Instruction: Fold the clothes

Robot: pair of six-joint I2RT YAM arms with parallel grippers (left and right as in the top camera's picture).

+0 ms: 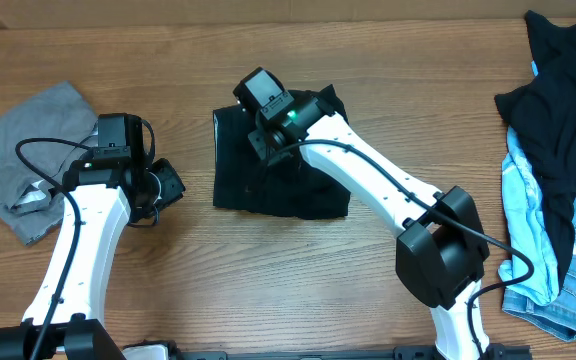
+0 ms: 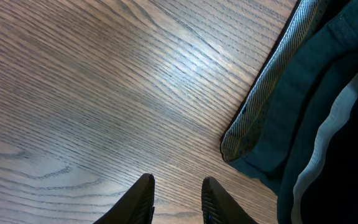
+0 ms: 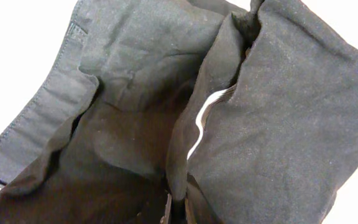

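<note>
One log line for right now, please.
right gripper: shut on black shorts | left gripper: open, empty, over bare table

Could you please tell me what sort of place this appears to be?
Probably a robotics lab workstation: a white left arm and right arm at a wood-grain table, black shorts laid mid-table, more garments heaped at one edge.
</note>
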